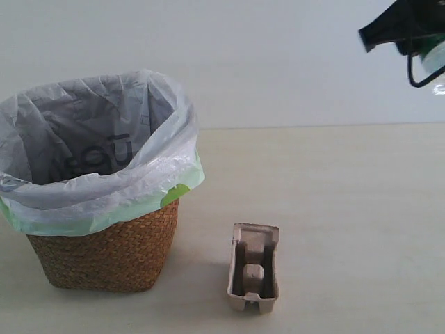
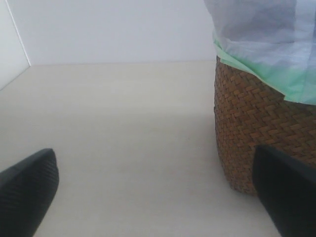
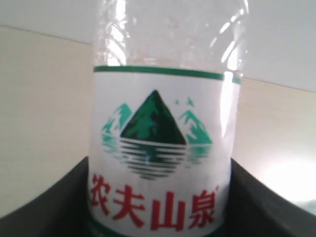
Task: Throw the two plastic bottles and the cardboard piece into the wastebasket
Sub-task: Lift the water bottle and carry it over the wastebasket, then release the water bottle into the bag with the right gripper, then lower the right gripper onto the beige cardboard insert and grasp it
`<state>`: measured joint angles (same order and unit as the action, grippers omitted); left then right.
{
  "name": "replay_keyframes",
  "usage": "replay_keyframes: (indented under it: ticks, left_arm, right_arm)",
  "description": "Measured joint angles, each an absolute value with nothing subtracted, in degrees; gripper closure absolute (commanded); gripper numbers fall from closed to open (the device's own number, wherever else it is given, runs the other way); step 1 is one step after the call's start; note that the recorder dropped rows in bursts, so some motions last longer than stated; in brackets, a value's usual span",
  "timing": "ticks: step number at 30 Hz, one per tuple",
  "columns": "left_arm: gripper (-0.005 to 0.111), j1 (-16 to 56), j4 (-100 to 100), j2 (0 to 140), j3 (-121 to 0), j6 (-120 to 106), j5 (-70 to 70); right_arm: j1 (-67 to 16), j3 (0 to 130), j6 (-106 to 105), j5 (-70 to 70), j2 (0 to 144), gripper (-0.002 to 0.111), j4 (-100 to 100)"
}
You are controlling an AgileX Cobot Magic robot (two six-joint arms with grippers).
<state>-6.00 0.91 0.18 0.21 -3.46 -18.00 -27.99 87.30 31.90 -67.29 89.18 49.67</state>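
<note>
High at the right edge of the exterior view, my right gripper (image 1: 417, 43) is shut on the smaller clear bottle (image 1: 437, 61) with the green-white label. That bottle (image 3: 159, 133) fills the right wrist view, clamped between the black fingers (image 3: 44, 210). The beige cardboard piece (image 1: 254, 268) lies on the table to the right of the wicker wastebasket (image 1: 104, 257). My left gripper (image 2: 153, 197) is open over bare table, its right finger (image 2: 286, 192) close to the wastebasket (image 2: 247, 123). The larger bottle with the black cap is out of view.
A white bag with a green edge (image 1: 90, 139) lines the basket and folds over its rim. The pale table (image 1: 334, 181) runs back to a white wall.
</note>
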Motion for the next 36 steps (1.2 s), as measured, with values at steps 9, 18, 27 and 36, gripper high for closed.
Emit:
replay_keyframes:
  ticks: [9,18,27,36]
  left_arm:
    - [-0.001,-6.0,0.9,0.2,0.2,-3.5,-18.0]
    - [-0.001,-6.0,0.9,0.2,0.2,-3.5,-18.0]
    - [-0.001,-6.0,0.9,0.2,0.2,-3.5,-18.0]
    - [-0.001,-6.0,0.9,0.2,0.2,-3.5,-18.0]
  right_arm:
    - [-28.0,87.3,27.8,-61.9,88.9,0.107,21.5]
    - [-32.0,91.5,-24.2,-37.9,89.7,0.010,-61.2]
    - [-32.0,91.6,-17.4,-38.7,92.6,0.018,-52.3]
    - [-32.0,91.6,-14.0,-48.3,92.5,0.018,-41.7]
